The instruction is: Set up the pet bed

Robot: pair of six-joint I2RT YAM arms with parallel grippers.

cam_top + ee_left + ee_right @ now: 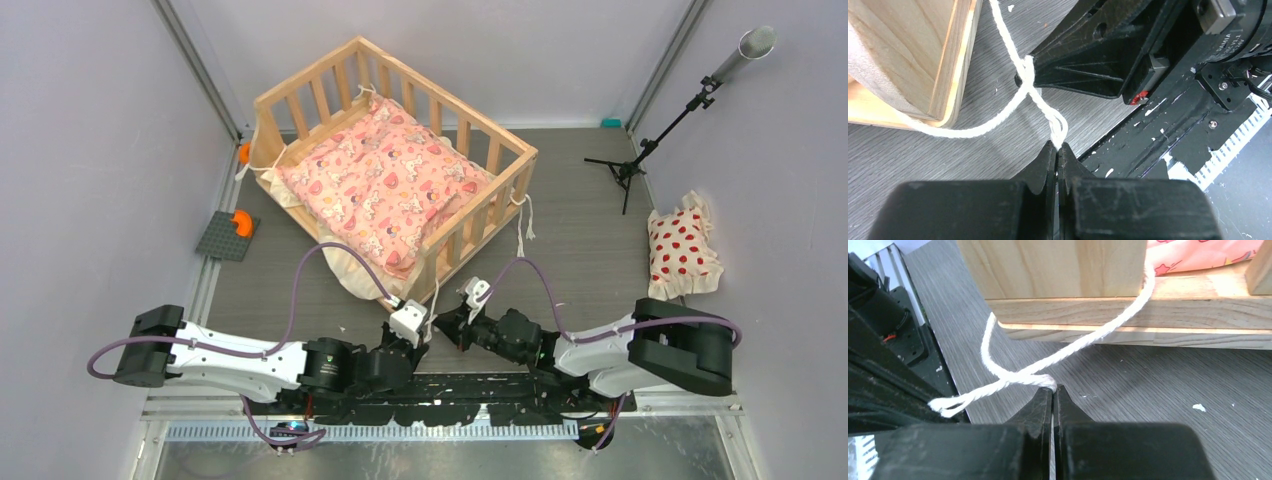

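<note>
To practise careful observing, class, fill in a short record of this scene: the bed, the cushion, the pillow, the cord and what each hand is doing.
bed: wooden, with slatted rails, standing on the table
cushion: pink, printed, lying inside the bed
pillow: white with red dots, on the table to the right, apart from the bed
cord: white, runs from the bed's near corner, twisted between the two hands
left hand: shut on the cord
right hand: shut on the cord
</note>
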